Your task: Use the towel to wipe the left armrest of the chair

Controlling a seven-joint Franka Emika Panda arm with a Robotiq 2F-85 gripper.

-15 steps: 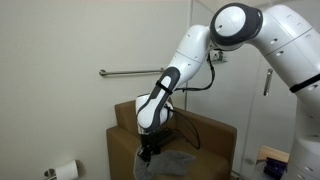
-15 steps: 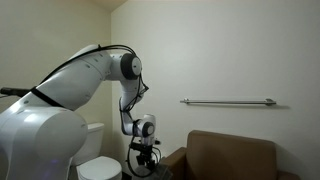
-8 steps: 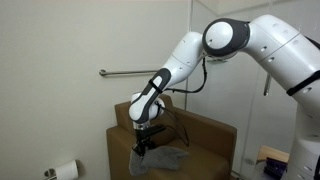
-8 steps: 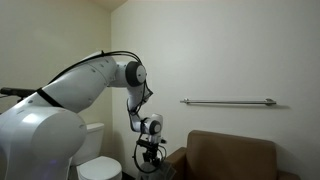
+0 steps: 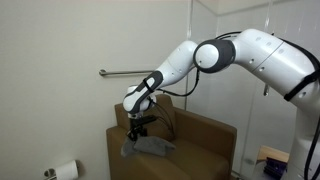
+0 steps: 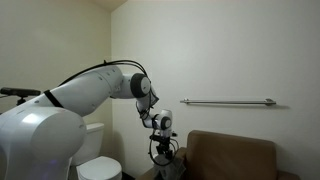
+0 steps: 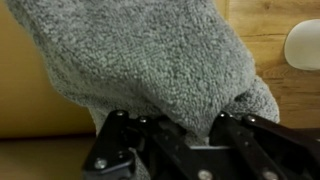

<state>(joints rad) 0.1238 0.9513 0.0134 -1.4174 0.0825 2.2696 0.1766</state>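
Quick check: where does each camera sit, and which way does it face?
Exterior view: in front of the chair, facing the wall bar; arm enters from picture right, gripper holding towel.
Exterior view: behind the robot's base, facing chair and bar; arm fills picture left.
Wrist view: looks past the fingers onto the towel.
Both exterior views share chair, bar and gripper.

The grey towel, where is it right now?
In an exterior view the towel hangs from the pincer and lies on the armrest of the brown chair, on the side nearest the toilet roll, below the wall rail.
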